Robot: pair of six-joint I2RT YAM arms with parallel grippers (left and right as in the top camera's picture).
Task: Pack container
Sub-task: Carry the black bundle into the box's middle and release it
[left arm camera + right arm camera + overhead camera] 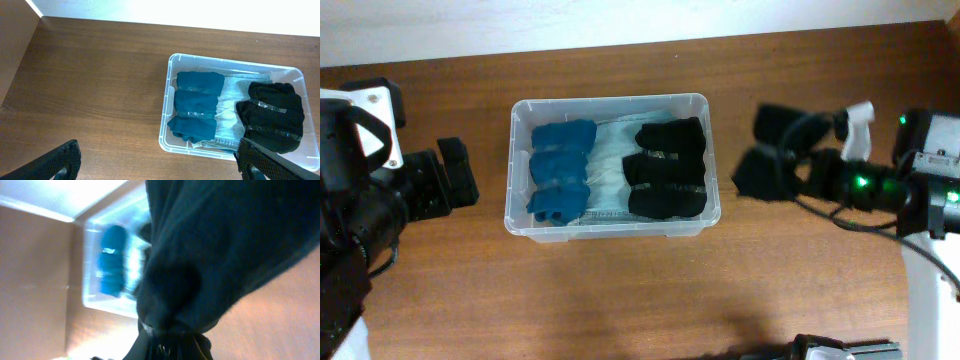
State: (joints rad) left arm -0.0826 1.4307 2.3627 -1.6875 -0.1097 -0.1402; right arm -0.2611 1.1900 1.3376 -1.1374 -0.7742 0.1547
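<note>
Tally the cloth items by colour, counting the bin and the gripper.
Blue bundles: 1, in the container
Black bundles: 2, one in the container, plus one held bundle in the right gripper
Pale folded cloth: 1, between the two columns
Total: 4

one container point(610, 102), one blue roll point(560, 170), one black roll point(667, 170) inside it, one black bundle point(767, 172) outside.
</note>
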